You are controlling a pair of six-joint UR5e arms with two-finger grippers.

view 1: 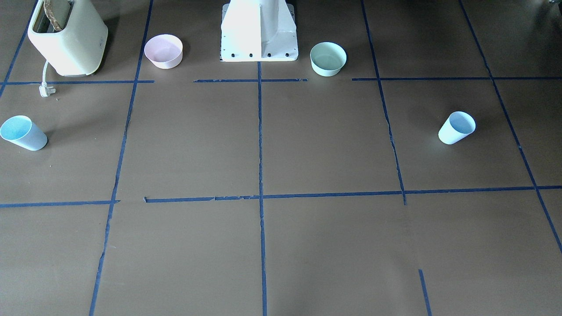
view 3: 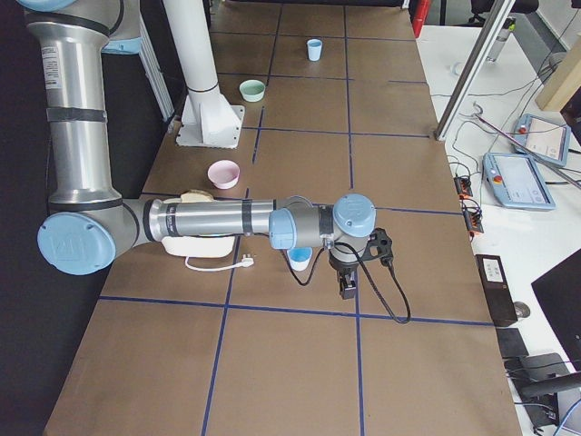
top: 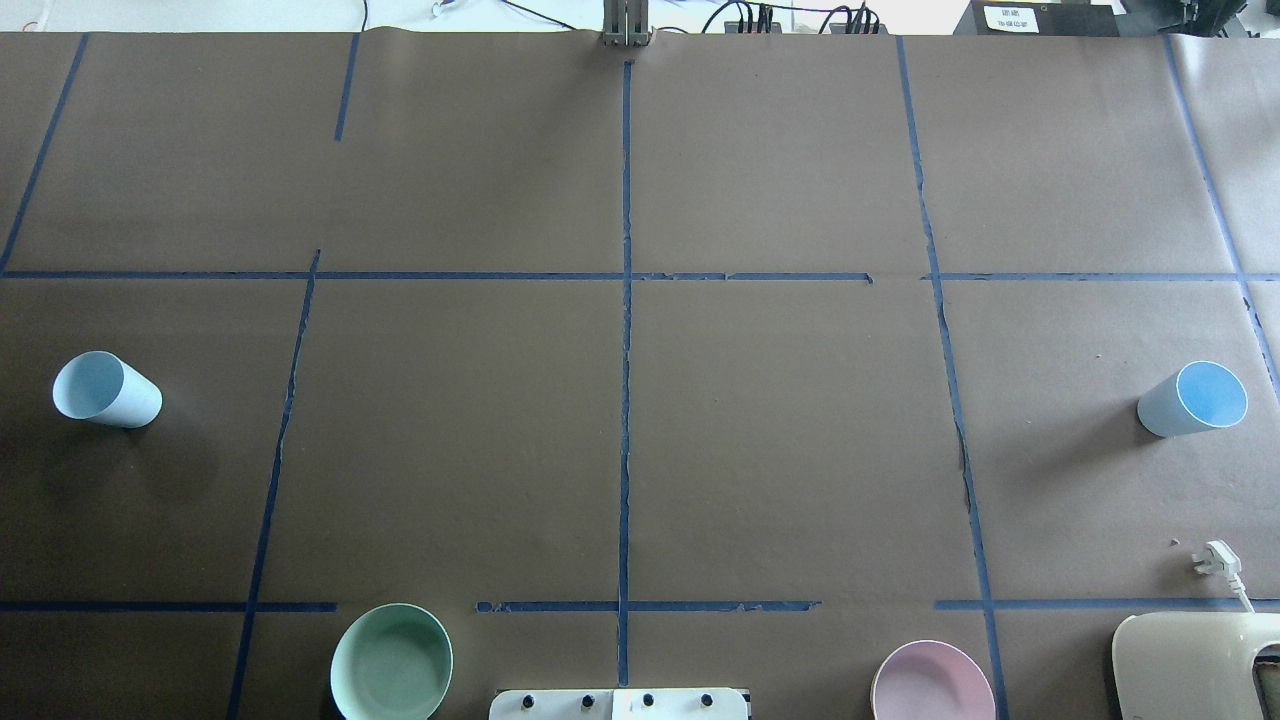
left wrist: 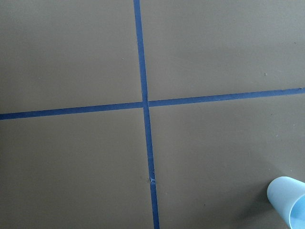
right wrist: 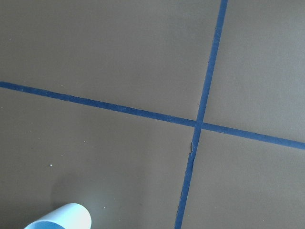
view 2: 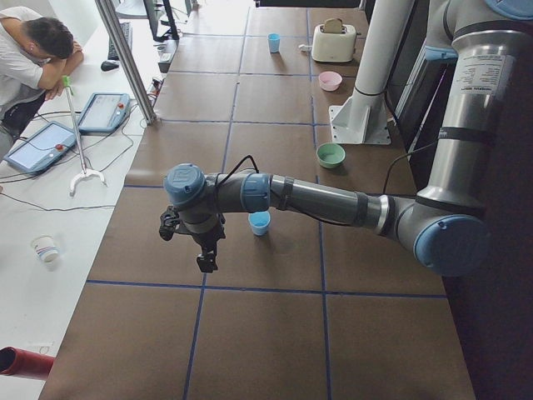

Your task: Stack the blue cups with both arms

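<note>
Two pale blue cups stand upright and far apart on the brown table. One cup [top: 105, 390] is on my left side [view 1: 456, 127], the other cup [top: 1193, 400] on my right side [view 1: 22, 133]. My left gripper [view 2: 204, 258] hangs above the table beside the left cup [view 2: 259, 222], apart from it. My right gripper [view 3: 348, 283] hangs beside the right cup [view 3: 300, 259], apart from it. Both grippers show only in the side views, so I cannot tell whether they are open or shut. Each wrist view catches a cup at its edge: left [left wrist: 288, 200], right [right wrist: 62, 217].
A mint-green bowl [view 1: 328, 58] and a pink bowl [view 1: 163, 51] flank the white pedestal base [view 1: 259, 35]. A cream toaster [view 1: 68, 37] with its loose plug [view 1: 45, 90] stands on my right side. A person [view 2: 33, 50] sits beyond the table.
</note>
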